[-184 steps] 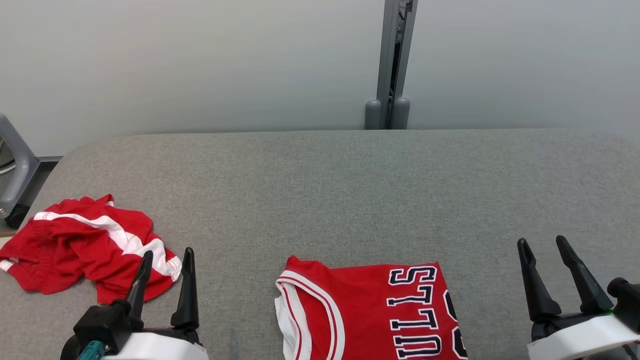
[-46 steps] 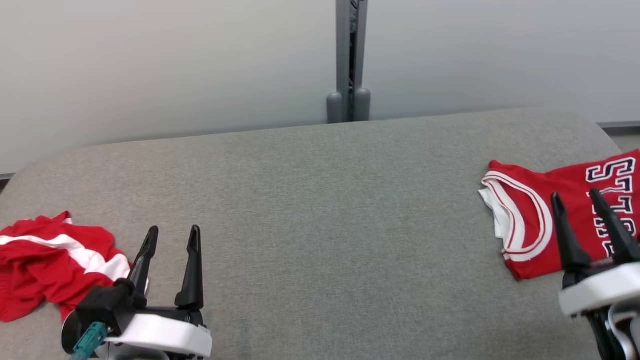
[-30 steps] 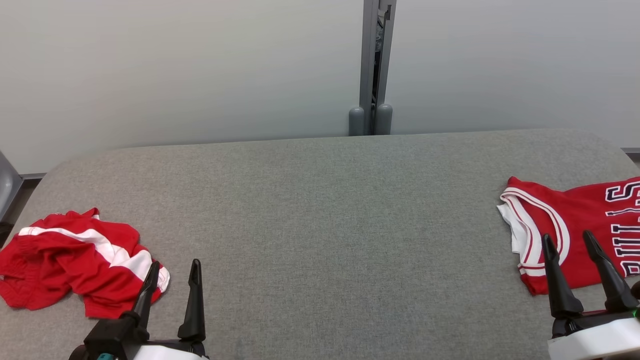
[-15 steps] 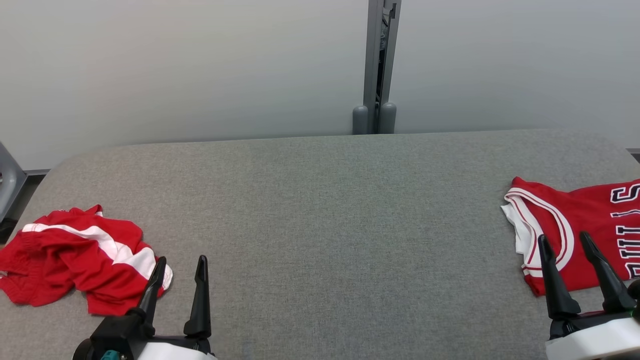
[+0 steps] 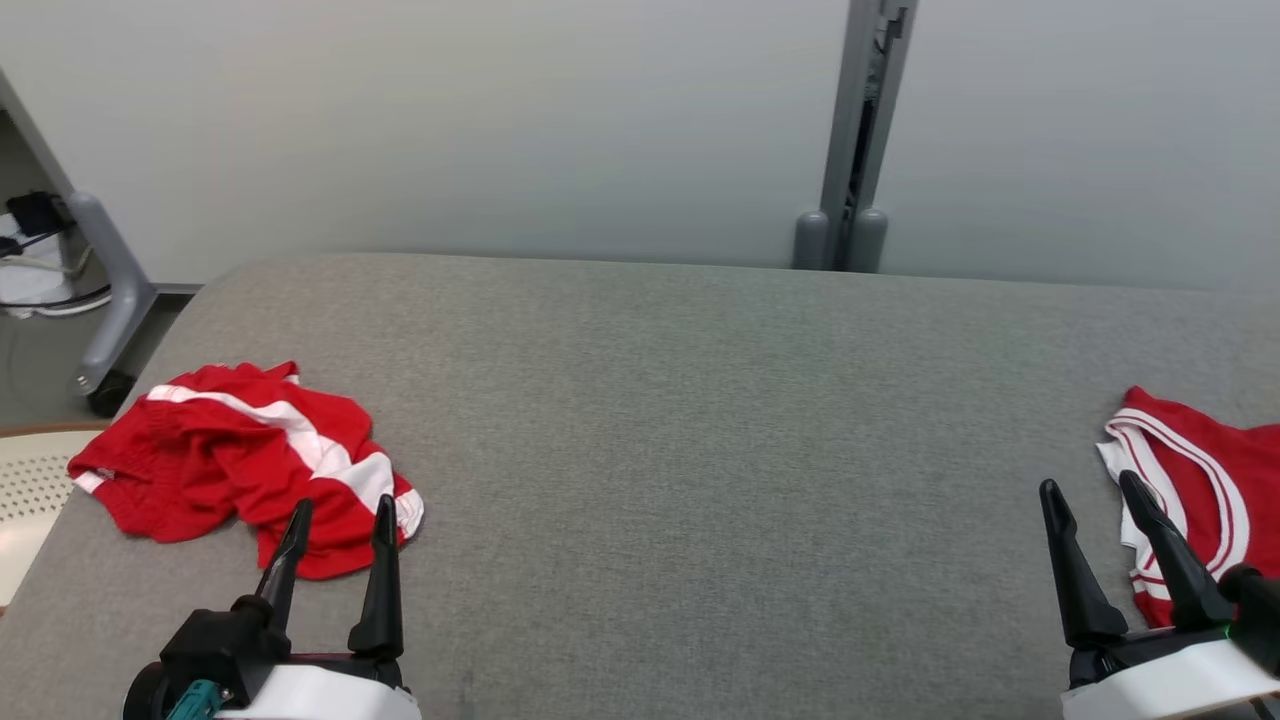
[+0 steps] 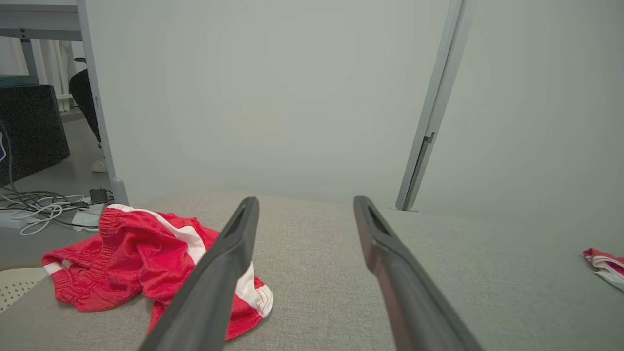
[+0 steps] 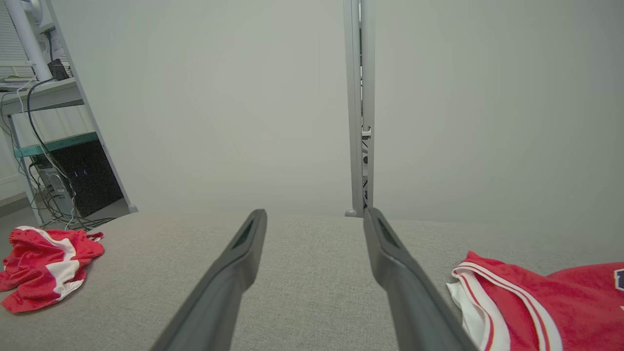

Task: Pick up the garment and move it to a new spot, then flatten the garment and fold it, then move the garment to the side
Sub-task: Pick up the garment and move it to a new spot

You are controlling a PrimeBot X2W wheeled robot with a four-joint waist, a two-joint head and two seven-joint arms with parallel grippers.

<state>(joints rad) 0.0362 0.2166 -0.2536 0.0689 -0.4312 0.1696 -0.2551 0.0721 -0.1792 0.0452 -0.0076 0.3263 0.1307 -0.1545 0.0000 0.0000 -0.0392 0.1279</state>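
Grey table [image 5: 700, 420] bears crumpled shorts [image 5: 240, 465] left, red jersey [image 5: 1200, 490] far right.

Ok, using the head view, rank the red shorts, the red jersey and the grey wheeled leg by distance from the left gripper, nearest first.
1. Red shorts, left end of the table, just past the left gripper.
2. Grey wheeled leg, on the floor beyond the table's left corner.
3. Red jersey, far across at the table's right end.

Red shorts [image 5: 240, 460] with white stripe, crumpled at the bench's [image 5: 700, 450] left end; folded red jersey [image 5: 1245, 465], flat at its right end.
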